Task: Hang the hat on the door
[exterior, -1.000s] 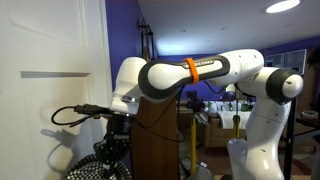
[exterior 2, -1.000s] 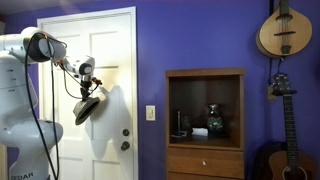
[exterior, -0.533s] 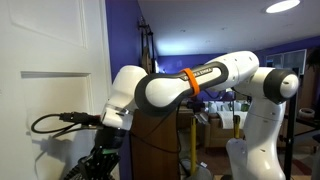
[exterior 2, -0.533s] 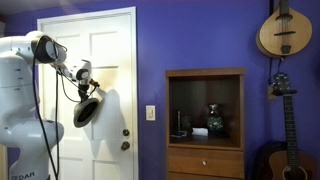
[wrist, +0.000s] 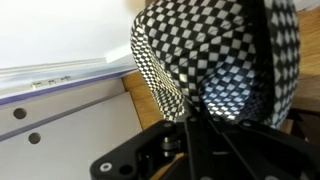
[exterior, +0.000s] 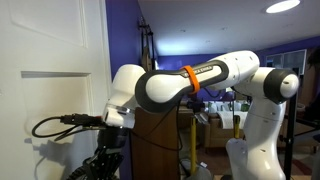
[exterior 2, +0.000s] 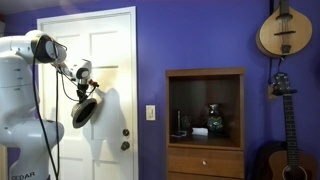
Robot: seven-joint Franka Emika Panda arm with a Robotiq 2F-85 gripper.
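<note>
The dark woven hat hangs from my gripper in front of the white panelled door. In the wrist view the hat fills the upper right as black and white mesh, with my gripper shut on its edge. In an exterior view the hat shows at the bottom edge below the wrist, next to the door. The hat sits close to the door's face; contact cannot be told.
A dark brown wooden cabinet stands against the blue wall, with a light switch between it and the door. A door knob sits below the hat. Guitars hang on the wall farther along.
Over the last second the arm has carried the hat lower and closer to the door. In the last half second it has kept moving.
</note>
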